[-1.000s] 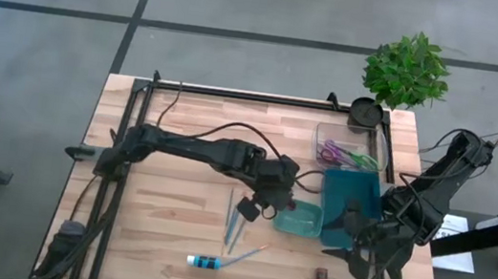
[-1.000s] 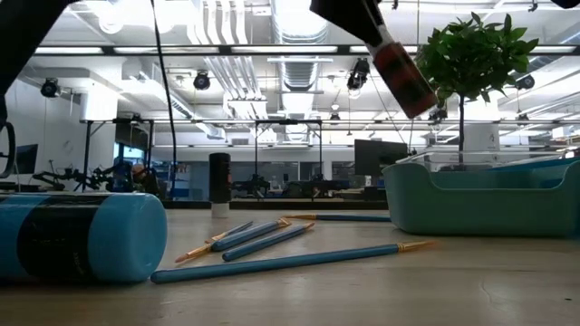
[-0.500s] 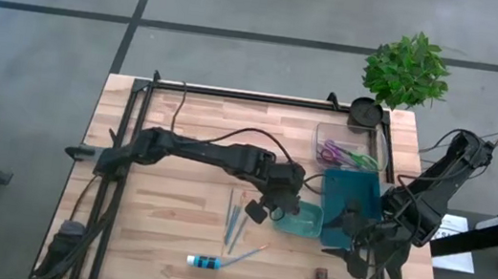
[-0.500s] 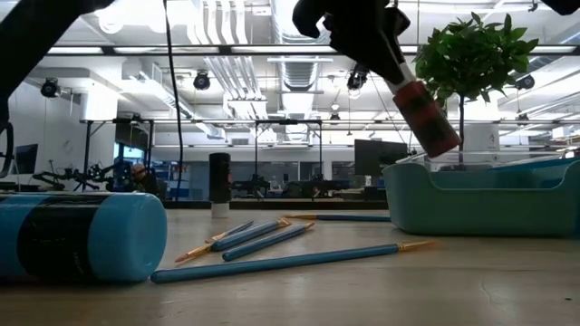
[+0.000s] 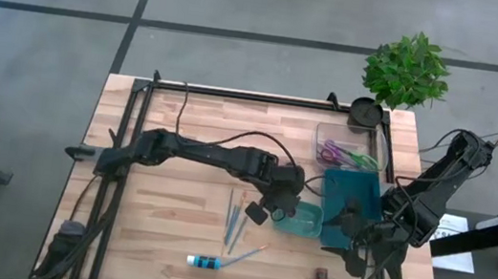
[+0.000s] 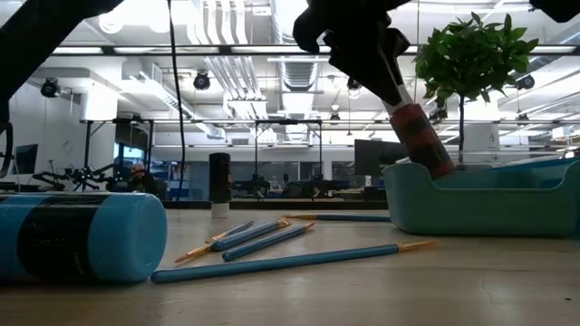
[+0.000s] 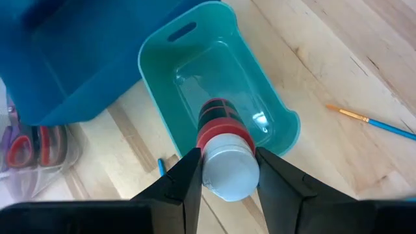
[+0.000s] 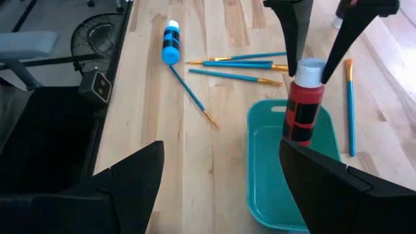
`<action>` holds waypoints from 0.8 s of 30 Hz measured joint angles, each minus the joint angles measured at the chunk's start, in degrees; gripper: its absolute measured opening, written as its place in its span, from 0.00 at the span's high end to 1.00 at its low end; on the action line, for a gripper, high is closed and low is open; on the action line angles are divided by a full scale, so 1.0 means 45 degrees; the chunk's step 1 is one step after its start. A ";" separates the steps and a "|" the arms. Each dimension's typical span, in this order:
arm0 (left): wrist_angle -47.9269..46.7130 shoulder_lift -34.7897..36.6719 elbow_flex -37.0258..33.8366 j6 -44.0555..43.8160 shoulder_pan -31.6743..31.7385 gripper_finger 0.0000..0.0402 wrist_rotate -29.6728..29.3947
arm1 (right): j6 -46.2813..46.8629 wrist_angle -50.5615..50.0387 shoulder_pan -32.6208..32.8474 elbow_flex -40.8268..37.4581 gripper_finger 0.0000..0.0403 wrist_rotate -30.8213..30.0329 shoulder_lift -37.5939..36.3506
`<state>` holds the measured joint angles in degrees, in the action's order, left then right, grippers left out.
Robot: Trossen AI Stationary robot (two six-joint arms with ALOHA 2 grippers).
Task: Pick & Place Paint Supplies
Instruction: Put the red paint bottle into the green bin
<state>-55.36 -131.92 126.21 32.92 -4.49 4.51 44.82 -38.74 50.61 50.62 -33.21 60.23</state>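
The red paint tube (image 7: 224, 153), pinched cap-end in the left gripper (image 7: 226, 170), has dropped lower and now dips into the small teal tray (image 7: 286, 127) on the desk (image 5: 169, 235), so release looks near; the right gripper (image 8: 214, 188) waits alongside, jaws spread

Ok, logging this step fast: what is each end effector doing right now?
Left end effector: closed on the red paint tube, over the teal tray.
Right end effector: open, empty.
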 joint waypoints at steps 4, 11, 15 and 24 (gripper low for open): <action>0.0059 -0.0014 -0.0002 -0.0003 0.0000 0.70 0.0010 | 0.0049 0.0091 -0.0010 -0.0053 0.25 0.0000 0.0000; 0.0004 -0.0014 -0.0451 -0.0092 0.0024 0.70 0.0010 | 0.0291 0.0125 -0.0010 -0.0069 0.25 0.0000 0.0000; 0.0080 -0.0009 -0.0694 -0.0090 0.0034 0.70 0.0010 | 0.0346 0.0170 -0.0005 -0.0069 0.25 0.0001 0.0000; 0.0108 -0.0009 -0.0813 -0.0199 0.0029 0.70 0.0010 | 0.0379 0.0170 0.0005 -0.0069 0.25 0.0005 0.0000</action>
<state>-54.87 -131.96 122.55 32.02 -4.36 4.56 46.52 -37.98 50.63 50.30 -33.19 60.23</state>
